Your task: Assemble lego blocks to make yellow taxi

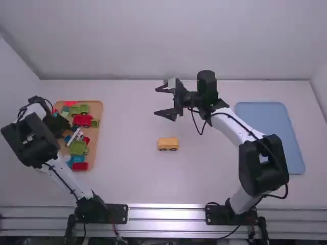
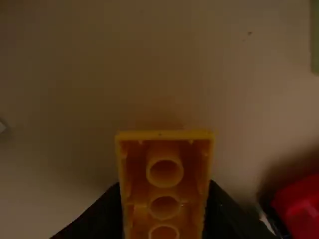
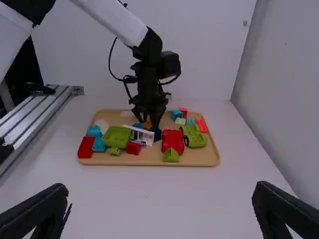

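Fingers of the left gripper (image 1: 57, 124) pinch a yellow block (image 2: 164, 192), pointing down over the tan tray (image 1: 100, 113) of colourful blocks (image 1: 78, 147). Right gripper (image 1: 157, 101) is spread wide, its arm leaning inward. Nearer the bases, a yellow car (image 1: 167, 141) sits on the white table (image 1: 127, 178), between tray and blue mat (image 1: 276, 138); a pale wall (image 1: 179, 41) rises behind.

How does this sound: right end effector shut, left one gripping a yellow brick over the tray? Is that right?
The right end effector is open, not shut: the right wrist view shows its fingers wide apart. The left end effector does grip a yellow brick over the tray.
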